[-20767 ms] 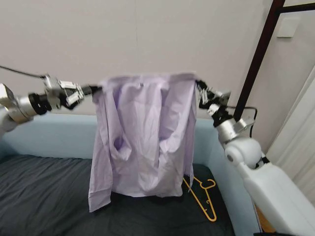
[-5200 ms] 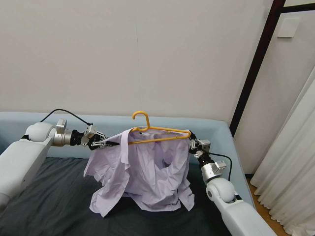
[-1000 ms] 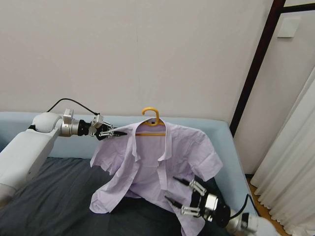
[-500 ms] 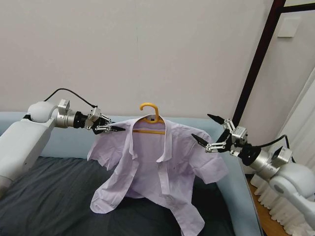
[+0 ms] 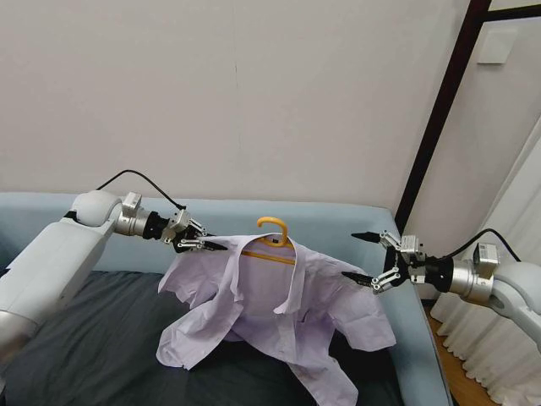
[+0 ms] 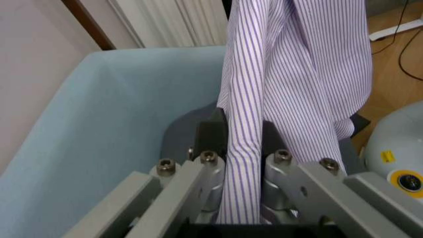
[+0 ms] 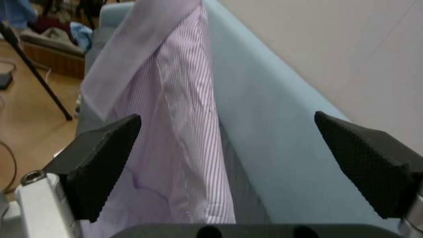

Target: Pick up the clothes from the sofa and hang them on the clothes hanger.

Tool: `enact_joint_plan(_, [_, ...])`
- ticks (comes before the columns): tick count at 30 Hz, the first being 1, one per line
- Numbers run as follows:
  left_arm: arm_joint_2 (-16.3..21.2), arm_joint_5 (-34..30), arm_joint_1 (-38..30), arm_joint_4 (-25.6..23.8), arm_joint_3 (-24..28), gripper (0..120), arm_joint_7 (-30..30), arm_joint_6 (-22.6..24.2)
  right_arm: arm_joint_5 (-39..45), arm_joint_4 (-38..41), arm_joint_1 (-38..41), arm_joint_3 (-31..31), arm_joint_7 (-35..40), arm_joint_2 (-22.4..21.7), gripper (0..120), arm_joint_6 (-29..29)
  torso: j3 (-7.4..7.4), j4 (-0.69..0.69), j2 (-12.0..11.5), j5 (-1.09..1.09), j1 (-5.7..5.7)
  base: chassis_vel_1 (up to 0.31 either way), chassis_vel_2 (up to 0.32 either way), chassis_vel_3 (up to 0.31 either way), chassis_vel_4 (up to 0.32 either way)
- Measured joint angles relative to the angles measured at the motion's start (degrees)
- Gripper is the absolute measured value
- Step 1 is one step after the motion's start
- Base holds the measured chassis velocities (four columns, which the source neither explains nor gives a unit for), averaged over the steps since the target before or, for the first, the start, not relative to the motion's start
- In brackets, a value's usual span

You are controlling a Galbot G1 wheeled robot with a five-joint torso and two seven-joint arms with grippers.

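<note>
Here, in the head view, a pale lilac pinstriped button-up shirt (image 5: pixel 279 304) hangs open on a yellow plastic clothes hanger (image 5: pixel 272 222). The hanger's hook stands up just above the collar. The shirt is held in the air in front of a light blue fabric sofa (image 5: pixel 338 222), and its lower hem trails down onto the sofa's dark grey seat cushion (image 5: pixel 76 338).

The left gripper (image 5: pixel 215 246) reaches in from the robot's left and is clenched on the shirt at the shoulder on that side, beside the collar. In the left wrist view, a bunched fold of the striped shirt (image 6: pixel 297 74) runs straight through the left gripper (image 6: pixel 239 136), pinched tight between its metal fingers (image 6: pixel 205 173).

The right gripper (image 5: pixel 349 255) is stretched out from the robot's right, near the shirt's other shoulder and sleeve. Its fingers are spread wide and hold nothing; the lower fingertip sits just at the sleeve, and I cannot tell whether it touches. In the right wrist view, the two black pads (image 7: pixel 99 158) stand far apart, with the shirt (image 7: pixel 172 134) and the sofa back (image 7: pixel 264 148) beyond the gap

Behind the sofa is a plain off-white wall (image 5: pixel 254 93); a dark upright pole (image 5: pixel 445 93) and a white curtain (image 5: pixel 516 245) stand at the robot's right
</note>
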Motion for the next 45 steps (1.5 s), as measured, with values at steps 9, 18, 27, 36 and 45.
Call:
enact_joint_plan(9, [-2.32, 1.00, -0.85, 1.31, 0.80, 4, -0.01, -0.47, -7.34, -3.80, 0.94, -0.66, -4.25, 1.54, 93, -1.47, 0.00, 0.00, 0.00, 0.01, 0.00, 0.000, 0.000, 0.000, 0.000])
enact_joint_plan(18, [-3.69, 1.28, -1.61, 1.69, 1.63, 4, 0.24, -0.57, -10.67, -6.11, 1.88, -1.02, -7.41, 3.27, 58, -2.47, -0.01, 0.01, 0.01, 0.01, 0.00, 0.000, 0.000, 0.000, 0.000])
enact_joint_plan(27, [-4.18, 2.14, -1.78, 1.80, 2.04, 4, 0.40, -0.56, -11.41, -6.72, 3.03, -1.28, -9.52, 3.84, 24, -2.89, 0.00, 0.01, 0.01, 0.01, 0.00, 0.000, 0.000, 0.000, 0.000])
enact_joint_plan(36, [-4.84, 2.54, -1.77, 1.87, 2.26, 4, 0.45, -0.53, -11.45, -6.85, 3.00, -1.34, -10.14, 4.30, 5, -2.90, 0.00, 0.00, 0.01, 0.01, 0.00, 0.000, 0.000, 0.000, 0.000])
enact_joint_plan(45, [-5.22, 2.23, -1.80, 2.90, 2.49, 4, 0.50, -3.06, -7.59, -6.94, 2.85, -1.19, -10.81, 4.47, 4, -2.48, 0.00, 0.00, 0.01, 0.01, 0.00, 0.000, 0.000, 0.000, 0.000])
